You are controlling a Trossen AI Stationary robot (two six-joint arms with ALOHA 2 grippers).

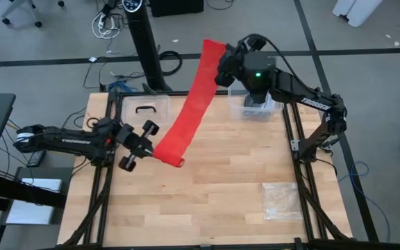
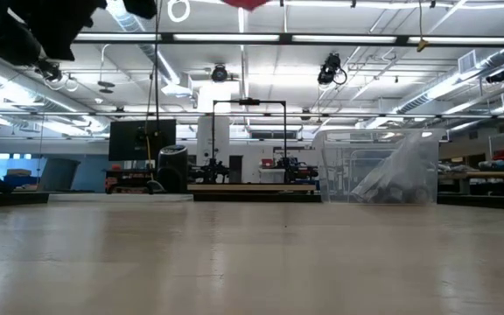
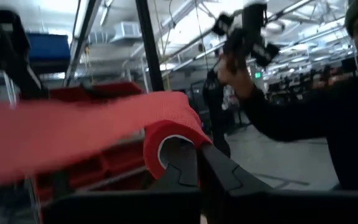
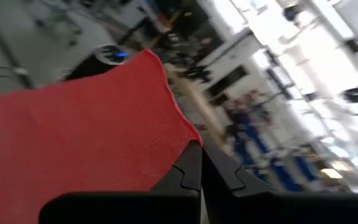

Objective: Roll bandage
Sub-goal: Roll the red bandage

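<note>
The bandage [image 1: 189, 104] is a long bright red fabric strip. It stretches in the air over the table's far left part, from my left gripper [image 1: 155, 148] up to my right gripper [image 1: 221, 66]. Both grippers are shut on it. Its near end curls into a small loop [image 3: 166, 134] at the left fingers. Its far end [image 1: 210, 45] pokes out beyond the table's far edge. In the low view only a red scrap of the bandage [image 2: 248, 3] shows at the top. My left gripper pinches the bandage's curled near end [image 3: 178, 142] between its two shut fingers, coming from the table's left and slanting a little upward. The strip is lifted clear of the table and runs off fairly straight toward the other gripper. My right gripper pinches the strip at one long edge near its far end [image 4: 184, 144], the fingers coming level from the table's right. One layer or several, I cannot tell. The bandage is clear of the table and spreads flat away from the fingers.
A clear bin [image 1: 255, 105] stands at the table's far right, and a flat clear lid [image 1: 144, 107] at the far left. A clear plastic bag [image 1: 282, 200] lies near the right front. A person [image 3: 316, 118] holding a device shows beyond the table.
</note>
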